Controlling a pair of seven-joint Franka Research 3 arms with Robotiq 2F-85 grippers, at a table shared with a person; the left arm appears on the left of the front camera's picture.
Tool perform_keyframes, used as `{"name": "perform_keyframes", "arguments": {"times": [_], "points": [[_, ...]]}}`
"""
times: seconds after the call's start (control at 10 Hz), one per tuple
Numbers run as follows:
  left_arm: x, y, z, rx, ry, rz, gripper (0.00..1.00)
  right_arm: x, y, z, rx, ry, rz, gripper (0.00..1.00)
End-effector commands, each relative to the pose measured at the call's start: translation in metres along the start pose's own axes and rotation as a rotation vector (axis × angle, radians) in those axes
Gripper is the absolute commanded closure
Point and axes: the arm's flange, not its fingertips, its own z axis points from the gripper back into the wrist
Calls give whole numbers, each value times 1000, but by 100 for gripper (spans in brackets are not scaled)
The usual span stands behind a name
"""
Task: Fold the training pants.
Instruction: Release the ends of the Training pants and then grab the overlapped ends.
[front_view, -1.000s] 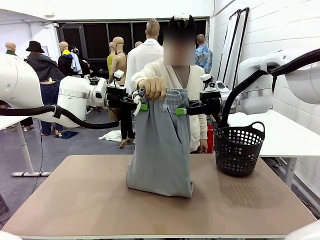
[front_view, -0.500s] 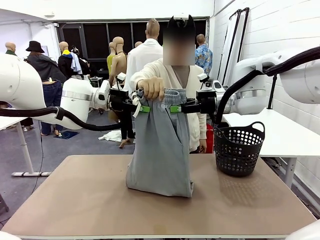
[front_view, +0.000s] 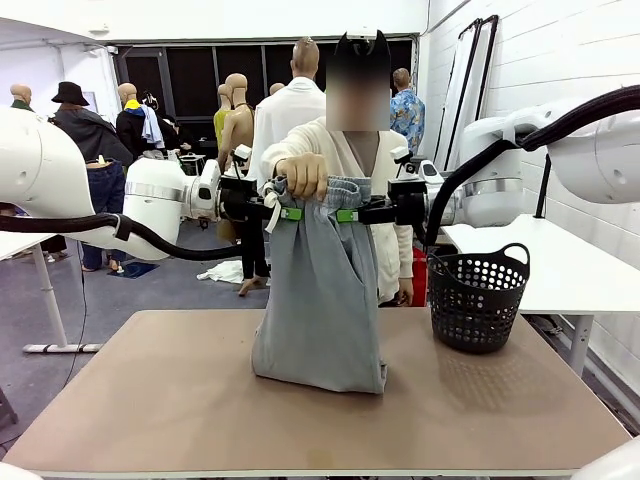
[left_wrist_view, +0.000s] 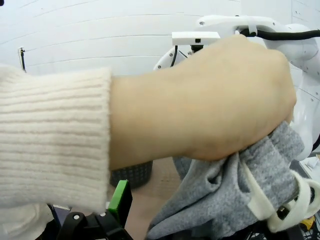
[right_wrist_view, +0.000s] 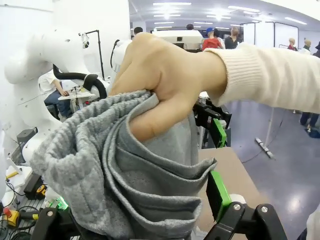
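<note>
Both claws have closed in on the training pants (front_view: 322, 290) (hung from a hand (front_view: 304, 176)): left claw (front_view: 289, 213) and right claw (front_view: 346, 215) open, waistband between them.

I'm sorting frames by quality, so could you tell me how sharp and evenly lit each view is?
Front view: sharp and evenly lit, with only soft shadows under the training pants. Left wrist view: the person's hand is very close, soft and stretched by the wide lens. Right wrist view: the grey fabric is crisp, ceiling lights glare, edges bend.
</note>
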Motion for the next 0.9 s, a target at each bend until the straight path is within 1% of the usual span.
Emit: {"name": "perform_keyframes", "arguments": {"times": [0.0,0.1,0.4,0.5,0.8], "points": [[4,1,-4,36,4,-31,17,1,-11,-3,-38,1,56,19],[4,1,-4,35,3,-34,37,3,-14,3,-66,-3,78,38],[5,1,-3,67,-24,-45,95,5,-20,9,-95,-32,80,96],[5,1,-2,70,-29,-50,100,6,-21,9,-96,-36,83,100],[8,2,-2,92,-48,-62,100,15,-29,11,-93,-48,89,100]]}}
